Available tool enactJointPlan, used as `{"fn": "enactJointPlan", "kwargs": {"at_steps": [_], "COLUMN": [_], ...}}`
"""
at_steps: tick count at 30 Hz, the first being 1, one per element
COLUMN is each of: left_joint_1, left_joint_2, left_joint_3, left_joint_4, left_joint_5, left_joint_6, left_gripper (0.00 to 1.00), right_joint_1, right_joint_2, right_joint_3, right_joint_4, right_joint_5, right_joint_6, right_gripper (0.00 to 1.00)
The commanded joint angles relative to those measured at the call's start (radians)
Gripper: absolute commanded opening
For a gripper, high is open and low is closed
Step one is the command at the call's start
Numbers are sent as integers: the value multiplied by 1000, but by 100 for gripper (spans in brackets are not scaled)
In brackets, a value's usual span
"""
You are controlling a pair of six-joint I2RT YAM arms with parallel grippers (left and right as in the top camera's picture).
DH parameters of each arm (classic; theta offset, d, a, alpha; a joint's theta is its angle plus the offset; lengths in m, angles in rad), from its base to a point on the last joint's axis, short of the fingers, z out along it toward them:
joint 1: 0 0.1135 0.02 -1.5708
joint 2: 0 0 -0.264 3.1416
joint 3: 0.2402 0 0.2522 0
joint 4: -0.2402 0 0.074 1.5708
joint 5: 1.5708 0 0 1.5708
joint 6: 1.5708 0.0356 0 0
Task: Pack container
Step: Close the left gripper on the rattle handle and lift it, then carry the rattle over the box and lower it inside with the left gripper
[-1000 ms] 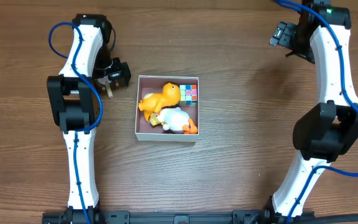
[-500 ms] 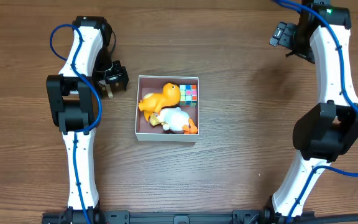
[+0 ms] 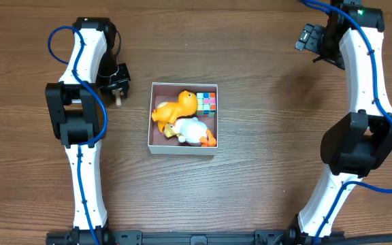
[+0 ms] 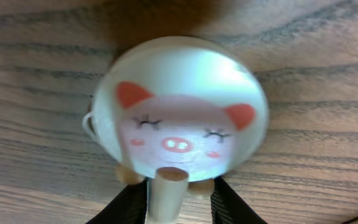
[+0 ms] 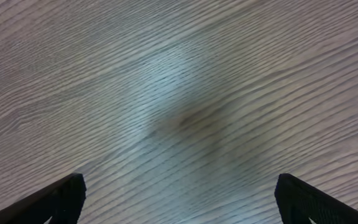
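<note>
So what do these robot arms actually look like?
The left arm and right arm are slim white shells linked by chunky black joints. A blue cable loops along each. The left gripper and right gripper are black, each with two fingers. A small green light glows at the right arm's far end.

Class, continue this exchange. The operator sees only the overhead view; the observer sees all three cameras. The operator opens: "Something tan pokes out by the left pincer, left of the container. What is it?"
Observer: It's the stick of a toy. The left wrist view shows a round white pig-faced toy with pink ears on the end of it.
Operator: Is the stick actually gripped, or just lying under the arm?
Observer: It isn't gripped yet. The left pincer has a black finger on each side of the stick, with a gap to the right one.
</note>
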State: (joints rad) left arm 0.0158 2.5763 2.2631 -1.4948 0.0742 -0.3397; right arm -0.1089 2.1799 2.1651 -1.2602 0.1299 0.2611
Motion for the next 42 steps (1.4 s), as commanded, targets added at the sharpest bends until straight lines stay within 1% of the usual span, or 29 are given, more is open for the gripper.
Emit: {"fn": "enactJointPlan", "kwargs": {"at_steps": [1, 7, 10, 12, 13, 14, 15, 17, 22, 24, 26, 29, 33, 34, 35, 38, 41, 42], "left_joint_1": [13, 13, 11, 9, 8, 8, 8, 8, 8, 10, 10, 10, 10, 10, 10, 0, -25, -41], "left_joint_2": [51, 51, 51, 51, 51, 51, 51, 51, 51, 51, 51, 45, 45, 45, 45, 45, 45, 29], "left_joint_3": [-31, -31, -31, -31, -31, -31, -31, -31, -31, -31, -28, -15, 122, 183, 295, 508, 660, 695], "left_joint_4": [45, 10, -12, -20, -23, -22, -17, -7, 22, 34, 43, 61, 28, 8, -32, -124, -195, -195], "left_joint_5": [-29, -18, 48, 54, 54, 54, 53, 50, 49, 49, 19, 13, 12, 12, 12, 37, 57, 99], "left_joint_6": [3, 4, 4, 3, 3, 3, 3, 3, 5, 29, 58, 120, 186, 203, 210, 233, 274, 284], "left_gripper": [31, 31, 28, 27, 26, 20, 18, 18, 13, 13, 8, 8, 8, 8, 9, 9, 9, 9], "right_joint_1": [2, 2, 2, 2, 2, 2, 2, 2, 2, 2, 2, 2, 2, 2, 2, 2, 2, 2], "right_joint_2": [-10, -10, -10, -10, -10, -10, -10, -10, -10, -10, -10, -10, -10, -10, -10, -10, -10, -10], "right_joint_3": [2, 2, 2, 2, 2, 2, 2, 2, 2, 2, 2, 2, 2, 2, 2, 2, 2, 2], "right_joint_4": [3, 3, 3, 3, 3, 3, 3, 3, 3, 3, 3, 3, 3, 3, 3, 3, 3, 3], "right_joint_5": [0, 0, 0, 0, 0, 0, 0, 0, 0, 0, 0, 0, 0, 0, 0, 0, 0, 0], "right_joint_6": [2, 2, 1, 2, 2, 2, 2, 1, 1, 2, 2, 2, 2, 2, 1, 1, 1, 2], "right_gripper": [100, 100, 100, 100, 100, 100, 100, 100, 100, 100, 100, 100, 100, 100, 100, 100, 100, 100]}}
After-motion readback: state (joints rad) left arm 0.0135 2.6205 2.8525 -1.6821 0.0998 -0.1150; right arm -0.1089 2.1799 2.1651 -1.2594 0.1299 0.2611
